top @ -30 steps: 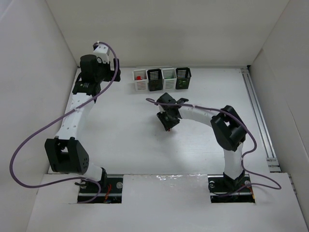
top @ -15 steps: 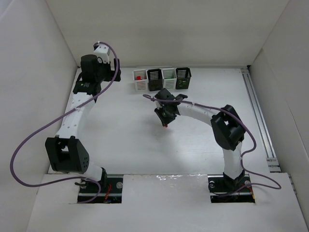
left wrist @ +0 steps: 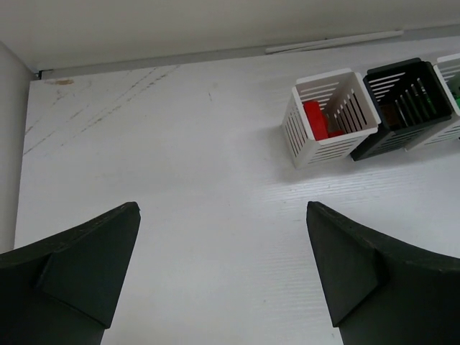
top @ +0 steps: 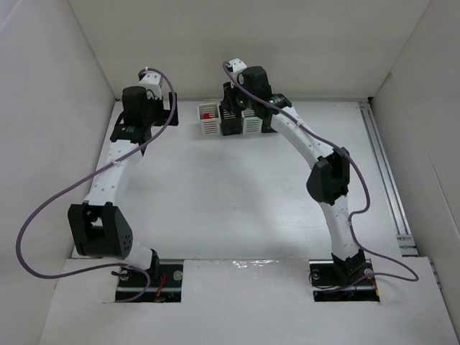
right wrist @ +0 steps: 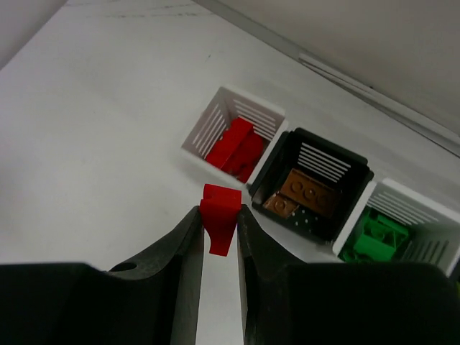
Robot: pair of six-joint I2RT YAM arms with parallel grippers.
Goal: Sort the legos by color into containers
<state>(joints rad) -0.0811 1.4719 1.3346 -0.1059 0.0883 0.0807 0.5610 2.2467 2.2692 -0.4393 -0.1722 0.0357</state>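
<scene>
The right gripper [right wrist: 218, 228] is nearly closed, its two dark fingers [right wrist: 180, 248] pinching a small red brick [right wrist: 221, 206] by its sides, with the upper half of the brick standing clear of the fingertips. In the right wrist view the brick shows just at 6 o'clock of the corner where the first white bin [right wrist: 207, 128] meets the black bin [right wrist: 343, 159]. Whether it hangs over a bin or over the table [right wrist: 93, 108] cannot be told from that view. The first white bin holds a few red bricks [right wrist: 237, 151]. The black bin, touching it at 4 o'clock, holds orange-brown bricks [right wrist: 305, 190]. The second white bin [right wrist: 411, 203], next in the row, holds green bricks [right wrist: 374, 238]. From above, the right arm [top: 302, 136] reaches to 12 o'clock of the table, its wrist over the middle of the row and hiding much of it. The left arm [top: 115, 165] stretches toward 11 o'clock, with a purple cable [top: 43, 208] looping off it toward 8 o'clock. The left gripper [left wrist: 223, 215] is spread wide with nothing between its fingers [left wrist: 93, 266], only bare table showing in the gap. In the left wrist view the row of bins lies at 2 o'clock, well apart from the fingertips, and the red bricks are visible through the open top of the nearest white bin.
</scene>
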